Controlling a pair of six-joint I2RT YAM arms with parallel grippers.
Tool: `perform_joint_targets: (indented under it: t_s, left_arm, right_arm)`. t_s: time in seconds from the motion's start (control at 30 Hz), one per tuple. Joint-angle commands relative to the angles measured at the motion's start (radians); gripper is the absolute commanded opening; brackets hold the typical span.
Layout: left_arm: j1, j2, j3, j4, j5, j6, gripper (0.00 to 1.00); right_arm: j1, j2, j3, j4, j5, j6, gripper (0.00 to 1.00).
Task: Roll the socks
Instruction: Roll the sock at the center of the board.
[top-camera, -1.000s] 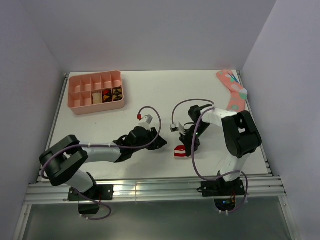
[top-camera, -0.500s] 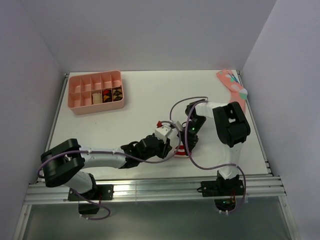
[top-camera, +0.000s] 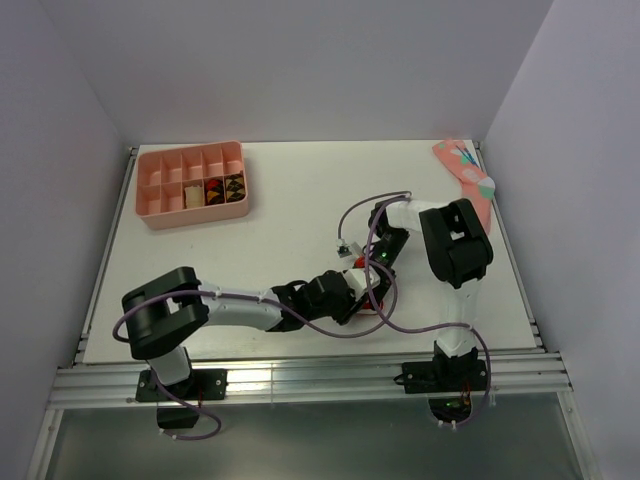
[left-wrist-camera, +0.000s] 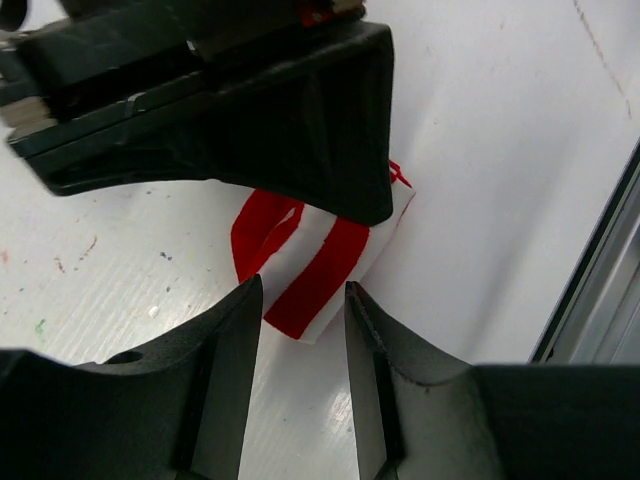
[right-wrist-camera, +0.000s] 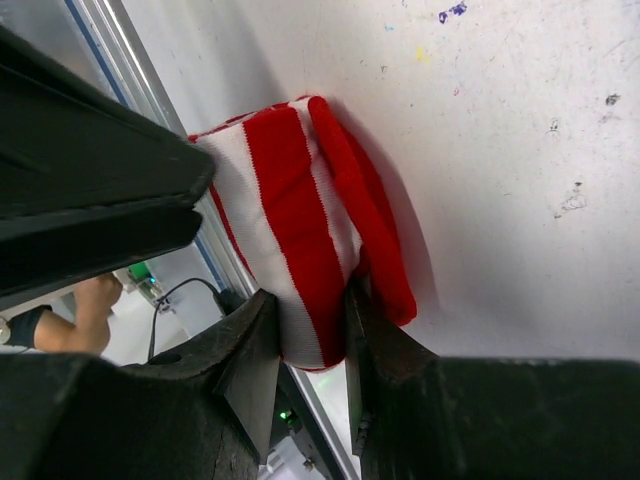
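The right gripper (right-wrist-camera: 308, 300) is clamped on the bunched red-and-white striped sock (right-wrist-camera: 290, 190). The left gripper (left-wrist-camera: 300, 292) faces it, jaws apart around the sock's other end; whether they pinch I cannot tell. The sock lies on the white table (top-camera: 300, 200), near its front edge.

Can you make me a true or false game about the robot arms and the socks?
1. The right gripper is pinching the striped sock. True.
2. The pink sock is inside the pink tray. False: it lies at the table's far right corner, away from the tray.
3. The left gripper is far from the striped sock. False: its fingers sit on either side of the sock's end.
4. Some of the tray's compartments have things in them. True.
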Motion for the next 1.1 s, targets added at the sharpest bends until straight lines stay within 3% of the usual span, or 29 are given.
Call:
perform_joint_targets:
  t_s: [0.0,0.43,0.8,0.9,0.93,1.07]
  left_arm:
    - [-0.003,0.022,0.053,-0.007,0.057,0.071,0.44]
    - [0.036,0.111,0.094,0.022,0.139,0.038,0.44]
    - [0.054,0.105,0.073,0.064,0.106,0.055,0.45]
    - [0.056,0.099,0.079,0.057,0.101,0.075,0.46]
    - [0.054,0.102,0.083,0.048,0.101,0.082,0.57]
    - [0.054,0.1,0.083,0.041,0.113,0.096,0.58]
  right_arm:
    - [-0.006,0.032,0.024,0.04,0.095,-0.007,0.29]
    - [-0.006,0.043,0.027,0.029,0.115,0.004,0.29]
    - [0.0,0.055,0.041,0.017,0.129,0.008,0.29]
    - [0.003,0.06,0.047,0.014,0.134,0.008,0.29]
    - [0.005,0.062,0.047,0.011,0.135,0.01,0.29]
    - [0.017,0.075,0.063,0.004,0.135,0.016,0.29]
